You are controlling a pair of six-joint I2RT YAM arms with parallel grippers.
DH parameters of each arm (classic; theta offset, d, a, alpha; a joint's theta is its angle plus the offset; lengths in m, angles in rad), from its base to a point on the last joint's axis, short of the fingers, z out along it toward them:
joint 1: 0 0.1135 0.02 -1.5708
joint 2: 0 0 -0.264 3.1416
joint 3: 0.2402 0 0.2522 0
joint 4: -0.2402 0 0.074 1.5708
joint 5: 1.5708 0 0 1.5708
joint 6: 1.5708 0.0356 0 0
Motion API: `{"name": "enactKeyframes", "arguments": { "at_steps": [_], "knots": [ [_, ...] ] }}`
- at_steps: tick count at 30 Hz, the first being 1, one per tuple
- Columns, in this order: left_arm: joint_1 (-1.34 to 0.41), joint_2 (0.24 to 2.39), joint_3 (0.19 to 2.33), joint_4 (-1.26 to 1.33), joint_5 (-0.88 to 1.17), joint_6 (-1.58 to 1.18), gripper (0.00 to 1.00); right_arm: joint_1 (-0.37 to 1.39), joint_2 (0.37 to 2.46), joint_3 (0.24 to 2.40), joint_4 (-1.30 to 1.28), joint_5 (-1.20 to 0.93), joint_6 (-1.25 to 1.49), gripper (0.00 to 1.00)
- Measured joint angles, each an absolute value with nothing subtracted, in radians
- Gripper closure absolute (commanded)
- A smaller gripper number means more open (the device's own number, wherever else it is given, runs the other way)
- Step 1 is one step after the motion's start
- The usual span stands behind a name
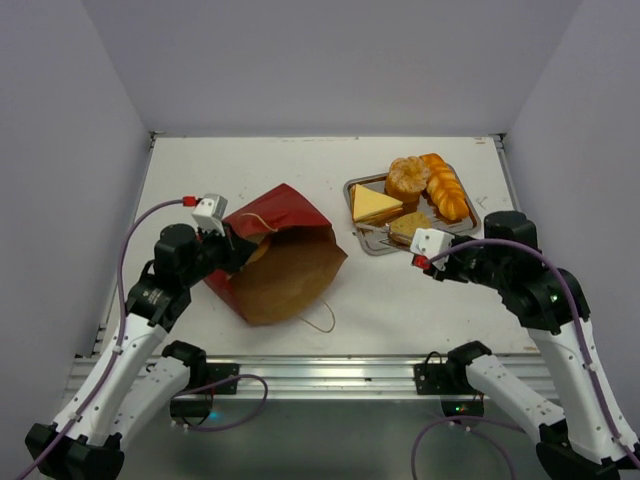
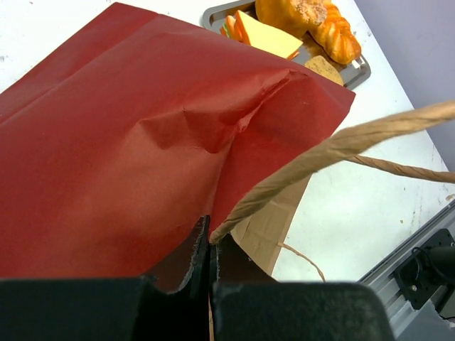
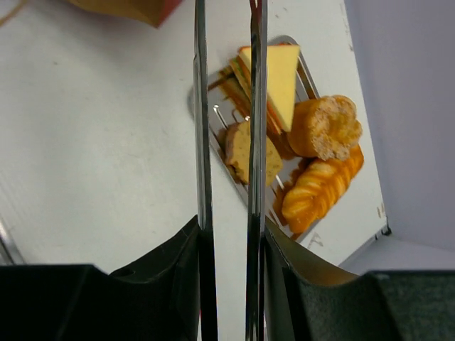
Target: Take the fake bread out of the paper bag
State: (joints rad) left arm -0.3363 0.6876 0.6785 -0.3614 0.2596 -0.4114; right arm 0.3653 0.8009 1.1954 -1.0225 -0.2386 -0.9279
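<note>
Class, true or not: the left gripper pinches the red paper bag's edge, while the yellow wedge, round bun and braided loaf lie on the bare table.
Not quite. The left gripper does pinch the paper bag at its edge, but the yellow wedge, round bun and braided loaf lie in the metal tray, as the top view shows.

Text check, all three views: no legible writing, label, brand, number or sign found.
</note>
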Motion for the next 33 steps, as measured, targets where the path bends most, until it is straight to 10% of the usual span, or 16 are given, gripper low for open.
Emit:
{"name": "enactKeyframes", "arguments": {
  "at_steps": [11, 20, 33],
  "knots": [
    [-0.336, 0.761, 0.701, -0.333, 0.256, -0.409, 1.00, 0.463, 0.831, 1.182, -1.159, -0.435, -0.965, 0.64],
    [-0.336, 0.778, 0.701, -0.307, 0.257, -0.427, 1.00, 1.048, 1.147, 1.079, -0.759, 0.109, -0.826, 0.67],
    [-0.336, 0.787, 0.701, -0.297, 0.253, -0.444, 1.00, 1.143, 1.609, 1.080, -0.276, 0.601, -0.804, 0.62]
  ]
}}
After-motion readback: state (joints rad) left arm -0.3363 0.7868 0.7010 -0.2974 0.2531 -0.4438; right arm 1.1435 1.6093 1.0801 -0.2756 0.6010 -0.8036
